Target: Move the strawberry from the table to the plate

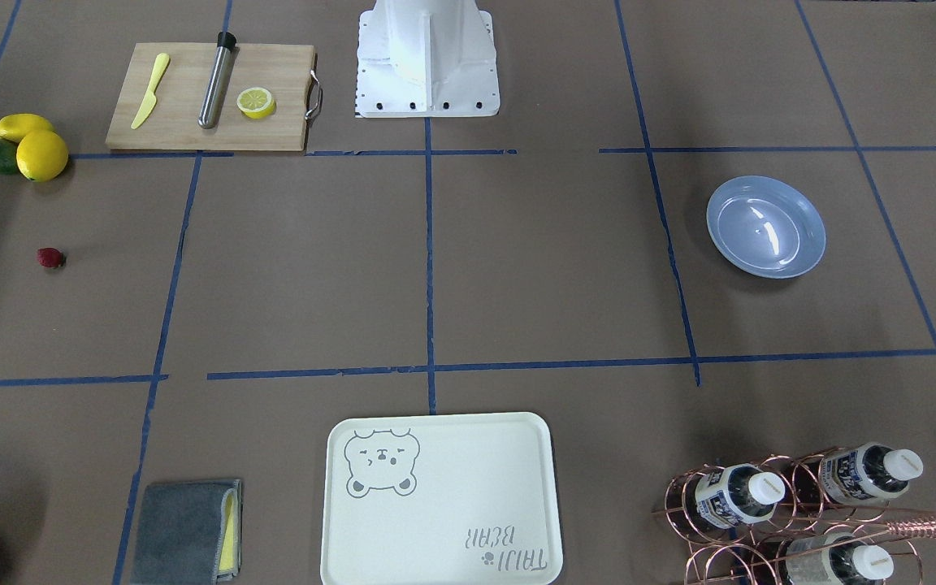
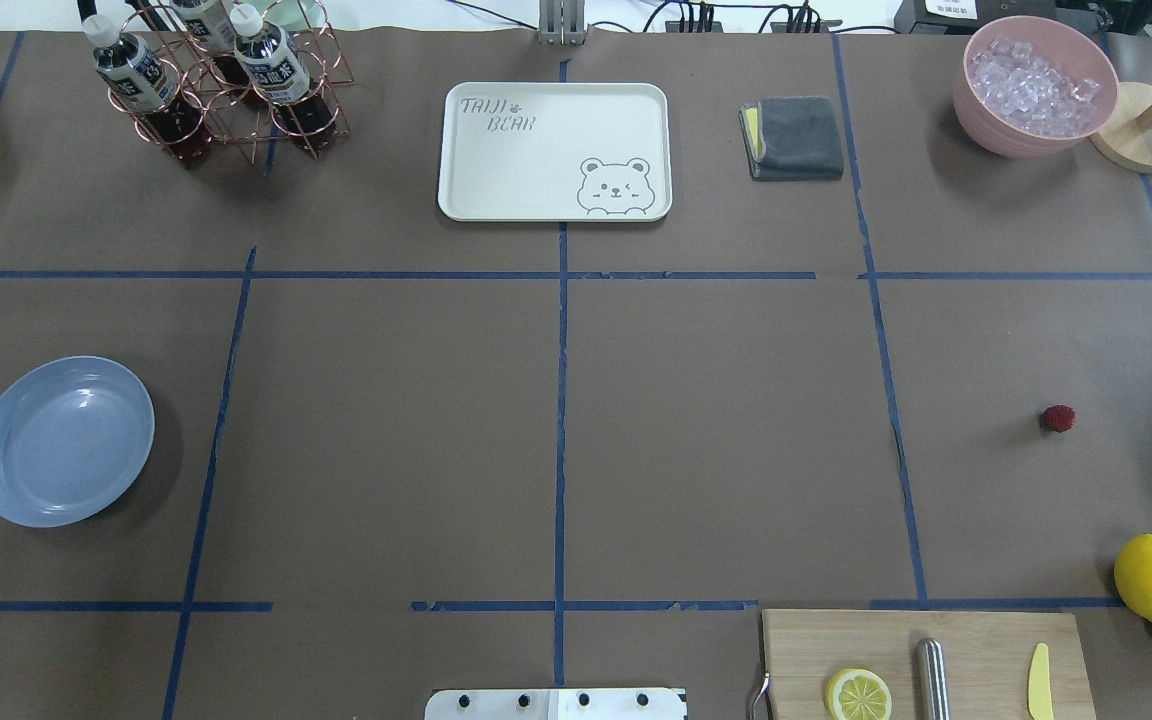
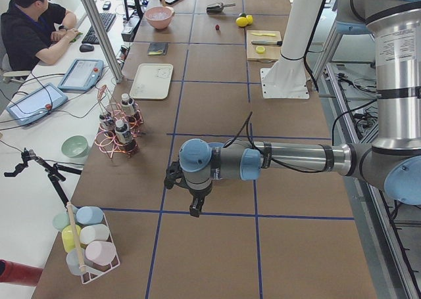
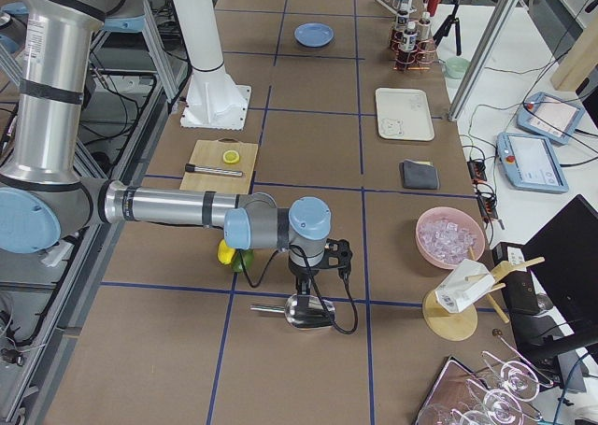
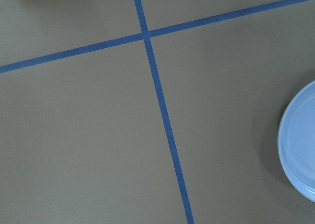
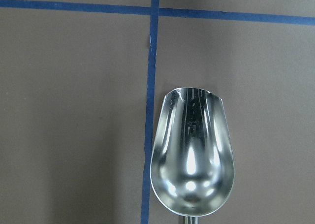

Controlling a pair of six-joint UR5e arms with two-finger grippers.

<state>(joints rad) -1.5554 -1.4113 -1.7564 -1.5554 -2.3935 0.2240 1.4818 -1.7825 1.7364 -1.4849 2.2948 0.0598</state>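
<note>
Downward-pointing left gripper [image 3: 195, 208] and right gripper [image 4: 304, 274], both open.

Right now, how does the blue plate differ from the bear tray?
The plate is round and blue-grey; the tray is rectangular and cream. The plate is plain; the tray carries a bear drawing and lettering. The plate lies on the robot's left; the tray sits centred at the far edge. Both lie empty on the table.

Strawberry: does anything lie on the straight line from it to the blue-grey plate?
Nothing visible does. Between the small dark-red strawberry and the round light blue-grey plate the overhead view shows only brown paper table with blue tape lines. The wooden cutting board lies nearer the robot, off that line.
</note>
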